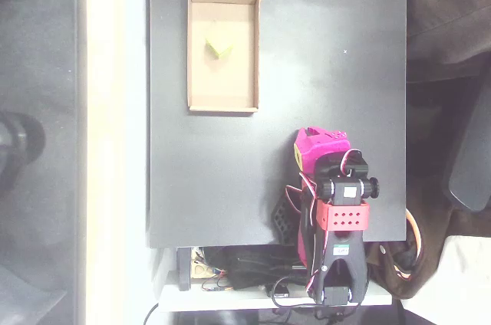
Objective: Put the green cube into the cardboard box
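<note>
The small lime, yellow-green matte cube (219, 49) lies on the floor of the shallow tan cardboard box (194, 49), a little above the middle of the tray and clear of all four low walls in the overhead view. It sits turned at an angle to the walls. The box is a rectangle with its long axis running up and down the picture, set near the upper left corner of the square matte black counter (253, 179).

The magenta arm is folded near the counter's lower right edge, and its fingers (303, 158) are well apart from the box; the cube lies up and to the left of them. Whether they are open or closed I cannot tell, but nothing shows in them.

By this layout the task looks finished, with no further reach called for.
</note>
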